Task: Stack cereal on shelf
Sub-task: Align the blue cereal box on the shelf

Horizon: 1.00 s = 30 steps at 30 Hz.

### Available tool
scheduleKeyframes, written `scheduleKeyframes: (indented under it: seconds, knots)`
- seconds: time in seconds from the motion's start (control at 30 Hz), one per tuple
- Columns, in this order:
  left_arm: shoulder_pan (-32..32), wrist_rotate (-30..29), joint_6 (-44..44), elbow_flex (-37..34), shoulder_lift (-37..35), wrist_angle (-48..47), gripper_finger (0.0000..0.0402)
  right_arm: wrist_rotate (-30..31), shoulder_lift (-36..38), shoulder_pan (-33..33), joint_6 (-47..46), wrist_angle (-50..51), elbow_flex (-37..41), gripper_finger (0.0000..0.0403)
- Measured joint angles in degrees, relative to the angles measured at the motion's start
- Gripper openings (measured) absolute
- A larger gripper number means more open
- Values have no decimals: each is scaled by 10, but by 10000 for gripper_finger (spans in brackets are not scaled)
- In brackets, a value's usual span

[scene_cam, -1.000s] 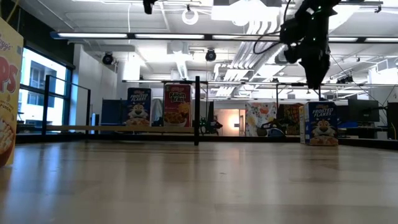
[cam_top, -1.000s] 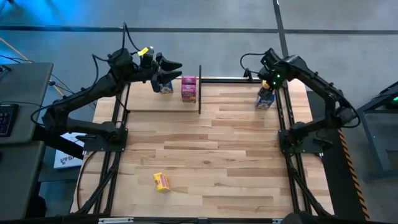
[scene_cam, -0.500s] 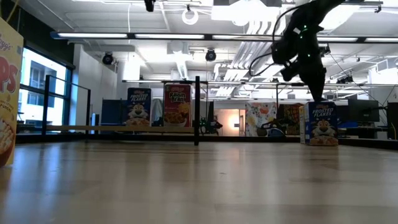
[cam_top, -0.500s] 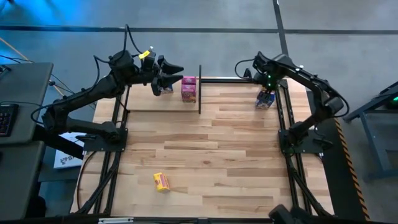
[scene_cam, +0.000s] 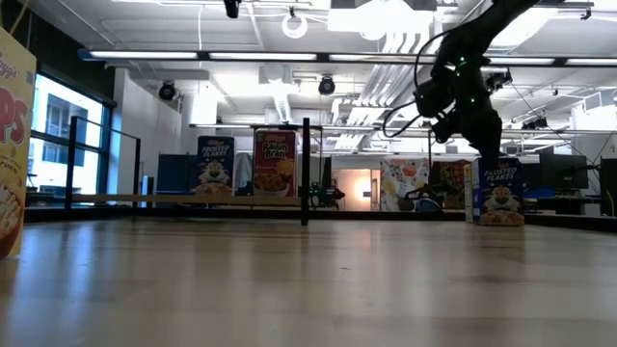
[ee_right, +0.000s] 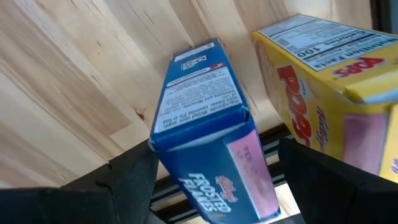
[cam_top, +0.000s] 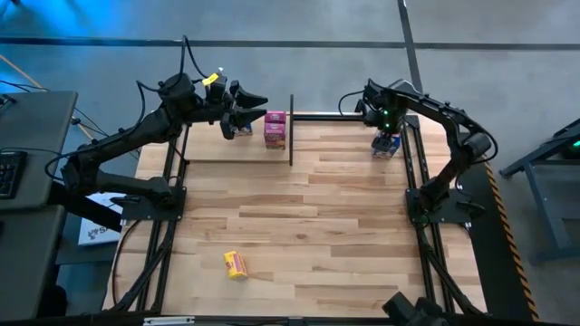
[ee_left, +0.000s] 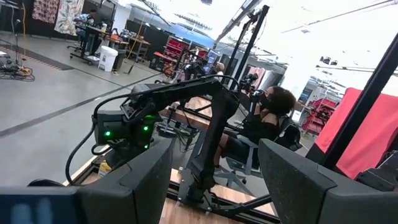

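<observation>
My right gripper (cam_top: pixel 384 125) is open at the table's far right corner and points down. Its fingers (ee_right: pixel 132 182) stand on either side of the top of an upright blue cereal box (ee_right: pixel 208 134) (scene_cam: pixel 496 192). A yellow box (ee_right: pixel 329 74) stands right beside that one. My left gripper (cam_top: pixel 245 109) is open, hovering over the shelf (cam_top: pixel 217 149) above another blue box (cam_top: pixel 240 128) (scene_cam: pixel 215 166). Magenta-pink boxes (cam_top: pixel 275 129) (scene_cam: pixel 275 162) stand on the shelf by its black post (cam_top: pixel 291 131). One yellow box (cam_top: pixel 235 264) lies near the table's near edge.
The shelf's black rods and upright posts (scene_cam: pixel 306 172) fence the far left part of the table. The right arm's base frame (cam_top: pixel 439 204) runs along the right edge. The near yellow box (scene_cam: pixel 14 145) looms at the low view's left. A seated person (ee_left: pixel 267 121) shows beyond the table.
My right gripper has come down toward the blue box at the far right corner, tipping to point more steeply down, while that arm's elbow swung toward the far edge. The boxes have stayed where they were.
</observation>
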State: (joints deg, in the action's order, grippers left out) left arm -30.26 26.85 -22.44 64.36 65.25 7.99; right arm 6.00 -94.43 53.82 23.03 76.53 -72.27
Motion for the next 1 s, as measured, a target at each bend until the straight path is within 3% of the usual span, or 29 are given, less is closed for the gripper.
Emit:
scheduleKeyframes:
  seconds: [0.17, 0.43, 0.63, 0.83, 1.0]
  knots:
    - [0, 0, 0, 0, 0, 0, 227, 0, -11, 0, -11, 0, 0, 288]
    - [0, 0, 0, 0, 0, 0, 227, 0, -12, -8, -22, 6, 0, 208]
    - [0, 0, 0, 0, 0, 0, 227, -9, -12, -24, -39, 14, 0, 174]
    - [0, 0, 0, 0, -10, 0, 227, -68, 5, -57, -49, 52, 0, 167]
    - [-2, 4, 0, 0, -34, 0, 227, -156, 52, -107, -78, 57, 0, 167]
